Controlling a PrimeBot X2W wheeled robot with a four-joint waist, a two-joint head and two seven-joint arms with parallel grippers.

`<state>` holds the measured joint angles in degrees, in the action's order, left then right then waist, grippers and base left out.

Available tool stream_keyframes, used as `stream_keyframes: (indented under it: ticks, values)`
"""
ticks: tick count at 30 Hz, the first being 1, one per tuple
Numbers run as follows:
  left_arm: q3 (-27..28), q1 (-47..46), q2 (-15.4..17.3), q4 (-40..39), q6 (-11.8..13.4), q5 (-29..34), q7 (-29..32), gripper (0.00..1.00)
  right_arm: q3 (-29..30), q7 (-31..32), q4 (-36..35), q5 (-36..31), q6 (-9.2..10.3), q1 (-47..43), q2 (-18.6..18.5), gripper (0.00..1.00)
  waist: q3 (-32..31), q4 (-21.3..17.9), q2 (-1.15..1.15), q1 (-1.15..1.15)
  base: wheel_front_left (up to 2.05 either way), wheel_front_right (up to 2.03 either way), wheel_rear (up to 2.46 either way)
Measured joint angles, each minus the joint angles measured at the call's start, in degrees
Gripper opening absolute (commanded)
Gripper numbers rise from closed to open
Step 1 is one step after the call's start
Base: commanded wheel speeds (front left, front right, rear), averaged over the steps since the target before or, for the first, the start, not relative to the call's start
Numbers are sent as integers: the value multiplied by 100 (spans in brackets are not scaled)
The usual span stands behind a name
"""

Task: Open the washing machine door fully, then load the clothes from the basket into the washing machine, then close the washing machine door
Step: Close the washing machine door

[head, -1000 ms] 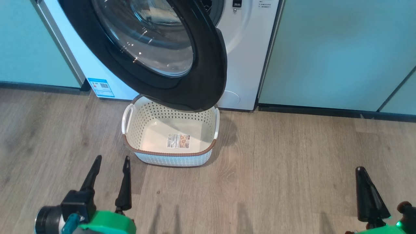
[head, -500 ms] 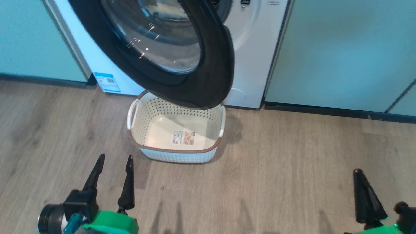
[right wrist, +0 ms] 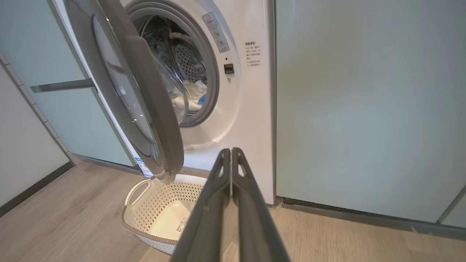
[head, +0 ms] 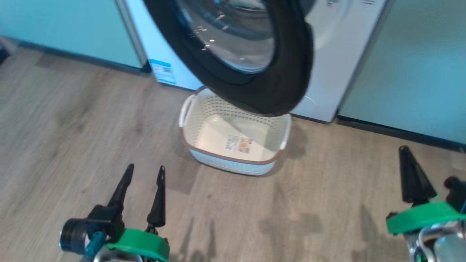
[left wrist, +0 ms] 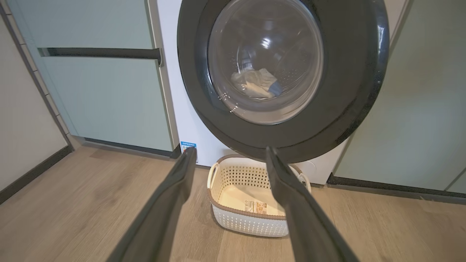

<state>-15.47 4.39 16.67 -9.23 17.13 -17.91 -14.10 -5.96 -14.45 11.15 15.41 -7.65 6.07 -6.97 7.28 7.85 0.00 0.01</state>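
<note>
The washing machine (head: 338, 54) stands white between cabinets, with its door (head: 287, 83), black-rimmed with a glass bowl, swung partly out over the far end of the basket (head: 233, 160). The cream basket sits on the floor with just a label on its bottom. Pale clothes (right wrist: 193, 92) lie inside the steel drum; the left wrist view shows the clothes (left wrist: 255, 83) through the door (left wrist: 284, 142) glass. My left gripper (head: 145, 169) hangs open and holds nothing, low and left of the basket. My right gripper (head: 403, 151) is shut on nothing, far right of the basket. The right wrist view has the right gripper (right wrist: 231, 150) pointing at the washing machine (right wrist: 247, 109) beside the edge-on door (right wrist: 156, 120).
Pale green cabinets (head: 418, 72) flank the machine, the left one (left wrist: 109, 91) with a dark bar handle (left wrist: 98, 53). Wood floor (head: 91, 127) spreads between me and the basket (left wrist: 251, 222). A white wall with dark skirting (left wrist: 32, 174) runs along the far left.
The whole head picture has shifted, so the camera has moved: machine, door and basket now sit further right. The door, basket and both grippers keep their states.
</note>
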Motion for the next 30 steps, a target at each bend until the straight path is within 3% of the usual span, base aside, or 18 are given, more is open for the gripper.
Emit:
stream_keyframes:
  ticks: [16,23,30]
  values:
    - [-326,-347,-249,372,-345,19,-38,100,326,1,1489,124,0,1553,-185,0,-130,1184,0,-1,0,0,0]
    - [-336,-348,-319,438,-438,29,-53,100,454,0,1936,124,0,2034,-237,0,-164,1517,0,-1,0,0,0]
    - [-299,-348,-399,427,-477,78,-54,100,577,0,1947,134,0,2461,-345,0,-99,1628,0,-1,0,0,0]
